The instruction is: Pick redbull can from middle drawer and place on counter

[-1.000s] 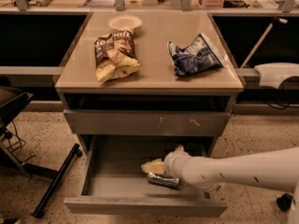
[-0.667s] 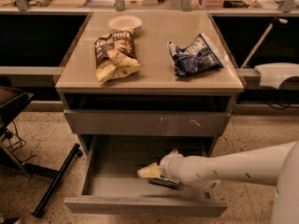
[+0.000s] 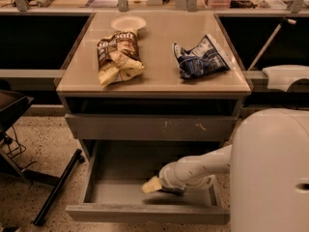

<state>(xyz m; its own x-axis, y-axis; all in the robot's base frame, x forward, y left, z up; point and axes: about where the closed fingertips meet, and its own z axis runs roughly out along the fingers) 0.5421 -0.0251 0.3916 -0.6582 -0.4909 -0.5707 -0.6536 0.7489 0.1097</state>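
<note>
one arm (image 3: pixel 205 164) is all this robot has, and it is bent low from the white body (image 3: pixel 270 173) into the pulled-out middle drawer (image 3: pixel 145 213), since that is where the task sends it. the gripper (image 3: pixel 152 184) sits down near the drawer floor, roughly mid-width. its pale tip is aimed away from the body and angled downward, which to me reads as a reach for something lying flat rather than standing. whether the gripper is spread or clamped i cannot tell from where i stand. the redbull can i cannot pick out for certain. a dark sliver (image 3: pixel 172 192) tucked just behind and beneath the gripper, under the wrist, may be it. if so, it lies on the drawer floor, right against the hand or nearly so. well above the gripper, past the scratched drawer front (image 3: pixel 154 127), is the counter (image 3: pixel 159 79), where the can should end up. up there a brown snack bag (image 3: pixel 118 57) lies above the gripper on the side away from the robot, and a dark blue-and-white snack bag (image 3: pixel 200 58) lies on the robot's side. the bare tan strip between them looks to me the likeliest landing spot.
</note>
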